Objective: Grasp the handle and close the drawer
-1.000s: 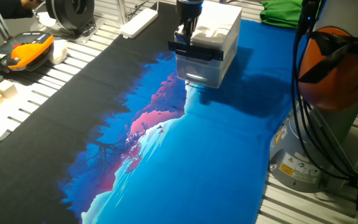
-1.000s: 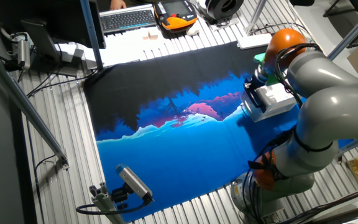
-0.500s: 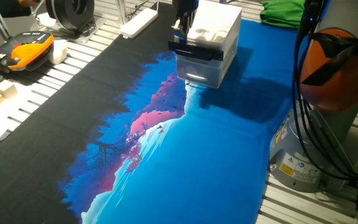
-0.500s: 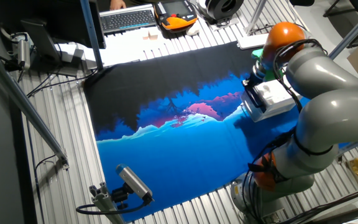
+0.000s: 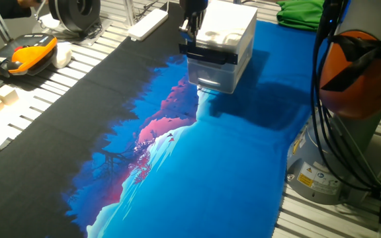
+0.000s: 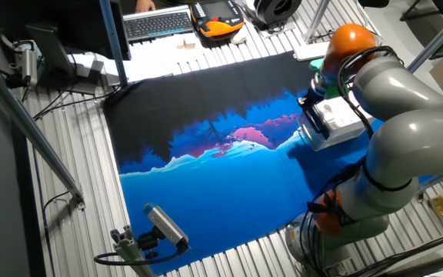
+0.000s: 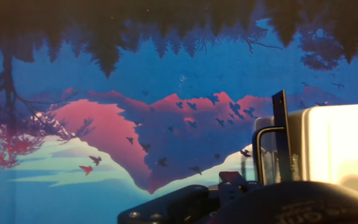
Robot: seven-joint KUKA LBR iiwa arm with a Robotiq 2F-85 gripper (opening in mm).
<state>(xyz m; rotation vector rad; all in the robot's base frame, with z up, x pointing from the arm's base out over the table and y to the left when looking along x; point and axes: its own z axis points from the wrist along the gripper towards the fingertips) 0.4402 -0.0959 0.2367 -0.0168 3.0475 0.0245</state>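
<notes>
The small white cabinet (image 5: 233,30) stands at the far end of the printed mat. The drawer (image 5: 211,65) sits about flush with the cabinet's front, its black handle (image 5: 208,54) running across it. My gripper (image 5: 189,24) hangs just above and left of the handle, off the bar, with nothing between its fingers. The other fixed view has the gripper (image 6: 311,91) above the handle (image 6: 312,121) and cabinet (image 6: 341,119). The hand view looks down on the mat. The handle (image 7: 281,134) and drawer front (image 7: 267,158) lie to its right, and the fingertips are out of sight.
An orange-black pendant (image 5: 28,54) and a white power strip (image 5: 147,25) lie left of the mat (image 5: 177,165). Green cloth (image 5: 303,12) sits behind the cabinet. My orange base joint and cables (image 5: 352,73) fill the right side. A keyboard (image 6: 156,23) lies at the back.
My gripper has come off the handle and risen up and slightly left. The drawer and cabinet stay as they were.
</notes>
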